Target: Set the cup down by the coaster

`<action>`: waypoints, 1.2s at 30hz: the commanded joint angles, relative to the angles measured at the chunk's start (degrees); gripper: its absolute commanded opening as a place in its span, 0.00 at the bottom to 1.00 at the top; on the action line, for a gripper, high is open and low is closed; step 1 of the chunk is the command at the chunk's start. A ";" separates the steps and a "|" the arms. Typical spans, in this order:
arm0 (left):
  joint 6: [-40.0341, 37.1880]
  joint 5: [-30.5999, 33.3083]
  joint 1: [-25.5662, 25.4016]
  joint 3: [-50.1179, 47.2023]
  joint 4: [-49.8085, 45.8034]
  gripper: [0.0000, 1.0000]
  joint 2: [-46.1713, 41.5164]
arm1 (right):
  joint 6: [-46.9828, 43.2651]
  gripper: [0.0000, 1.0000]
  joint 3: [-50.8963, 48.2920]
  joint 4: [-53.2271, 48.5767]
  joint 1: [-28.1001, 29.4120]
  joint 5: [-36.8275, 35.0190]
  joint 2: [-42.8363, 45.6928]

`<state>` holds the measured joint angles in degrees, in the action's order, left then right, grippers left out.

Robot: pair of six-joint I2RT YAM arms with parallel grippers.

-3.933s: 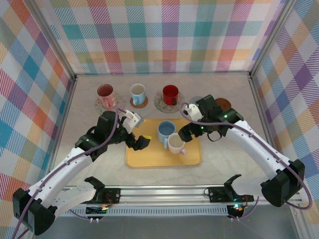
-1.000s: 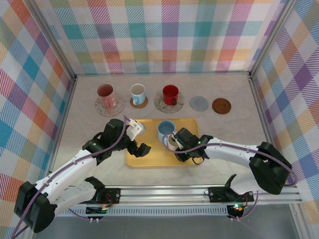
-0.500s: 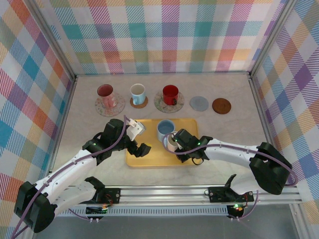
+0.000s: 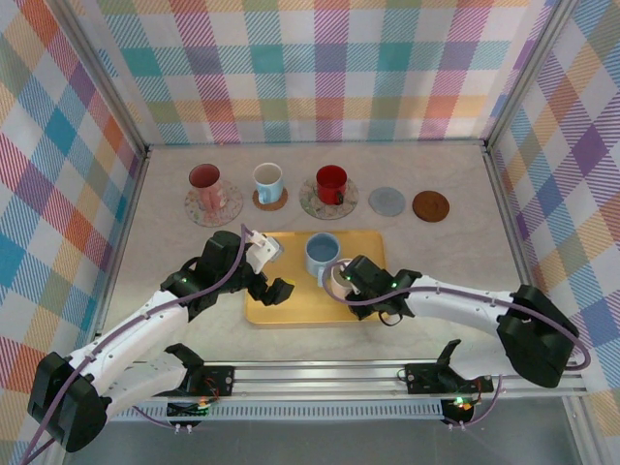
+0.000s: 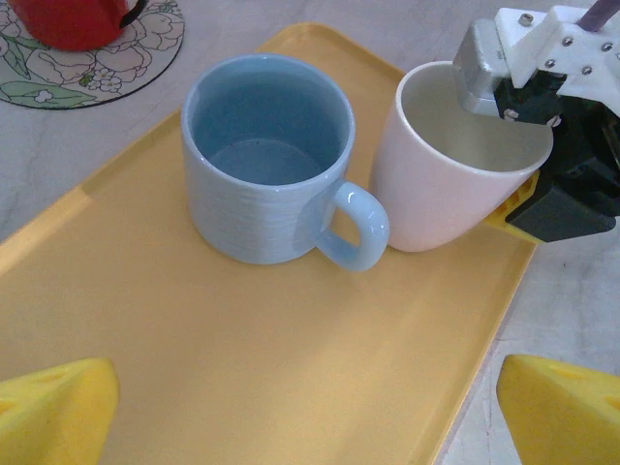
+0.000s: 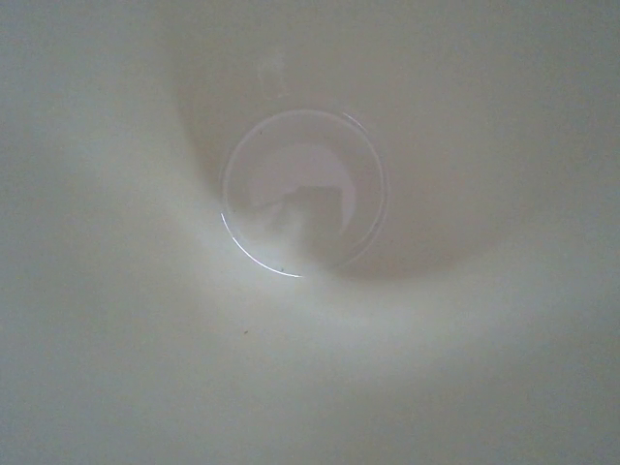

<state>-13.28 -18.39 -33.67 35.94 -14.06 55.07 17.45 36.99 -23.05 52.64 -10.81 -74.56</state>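
Note:
A pale pink cup point(image 4: 336, 282) point(image 5: 455, 165) stands on the yellow tray point(image 4: 291, 310), touching the blue cup point(image 4: 323, 254) point(image 5: 266, 170). My right gripper point(image 4: 349, 277) point(image 5: 504, 145) is shut on the pink cup's wall, one finger inside the rim and one outside. The right wrist view looks down into the cup's cream interior point(image 6: 300, 194). Two bare coasters lie at the back right, a grey one point(image 4: 387, 201) and a brown one point(image 4: 431, 205). My left gripper point(image 4: 271, 269) point(image 5: 305, 417) hangs open over the tray's left half, its yellow fingertips point(image 5: 48, 412) wide apart.
Along the back stand a pink cup point(image 4: 204, 179) on a floral coaster, a light blue cup point(image 4: 268, 179) on a brown coaster and a red cup point(image 4: 331, 182) point(image 5: 68, 15) on a floral coaster. Checked cloth walls close in three sides.
The right arm came down from the back onto the pink cup, and its jaws have closed on the cup's wall. The left arm has moved down a little, still open.

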 commanded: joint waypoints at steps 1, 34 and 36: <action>0.43 -0.94 -0.69 2.24 2.68 1.00 0.21 | 2.21 0.00 -0.74 -0.59 0.44 -2.66 3.26; 4.93 -0.16 -0.78 19.39 9.47 1.00 12.90 | -9.68 0.00 24.73 -14.10 -21.33 -3.00 2.73; 4.93 -0.56 -0.77 19.97 10.29 1.00 14.32 | -10.32 0.00 26.38 -14.14 -22.80 -2.90 0.80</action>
<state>-8.16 -18.79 -33.69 53.54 -7.03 68.14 9.54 59.94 -37.34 31.20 -14.28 -72.36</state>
